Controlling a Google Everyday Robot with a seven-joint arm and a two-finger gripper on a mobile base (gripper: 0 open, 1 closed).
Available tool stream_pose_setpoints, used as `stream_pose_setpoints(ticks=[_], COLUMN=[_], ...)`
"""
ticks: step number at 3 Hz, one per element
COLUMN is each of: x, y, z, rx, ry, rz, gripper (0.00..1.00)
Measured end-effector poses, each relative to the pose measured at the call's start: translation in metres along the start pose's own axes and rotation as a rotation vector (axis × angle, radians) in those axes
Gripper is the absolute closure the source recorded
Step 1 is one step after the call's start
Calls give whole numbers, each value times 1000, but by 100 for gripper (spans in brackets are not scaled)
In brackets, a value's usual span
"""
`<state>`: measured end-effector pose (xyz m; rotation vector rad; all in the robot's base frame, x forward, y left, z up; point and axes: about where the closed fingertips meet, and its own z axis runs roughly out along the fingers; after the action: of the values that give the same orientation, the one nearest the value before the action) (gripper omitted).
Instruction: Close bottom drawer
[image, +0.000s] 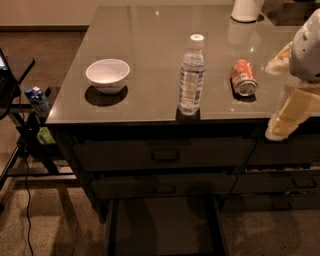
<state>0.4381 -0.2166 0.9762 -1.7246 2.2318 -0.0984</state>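
Observation:
The bottom drawer (165, 225) is pulled out toward the camera, below the two taller-fronted drawers (165, 155). Its plain flat grey inside shows between its two side walls. Its front panel and handle are cut off by the lower edge of the view. My gripper (280, 122) is a cream and white piece at the right edge. It hangs above the counter's right side. It is well above and to the right of the open drawer and touches nothing that I can see.
On the grey counter (150, 30) stand a white bowl (107, 75) and a water bottle (192, 75). An orange can (243, 77) lies on its side, and a white object (246, 10) stands at the back. Narrower drawers (285, 182) sit to the right. A stand with cables (30, 135) is on the left.

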Motion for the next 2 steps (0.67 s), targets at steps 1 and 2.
stream_pose_setpoints(ticks=[1, 2], x=[0, 0], y=[0, 0], z=[0, 0], rx=[0, 0], ry=[0, 0], rz=[0, 0], gripper=[42, 65])
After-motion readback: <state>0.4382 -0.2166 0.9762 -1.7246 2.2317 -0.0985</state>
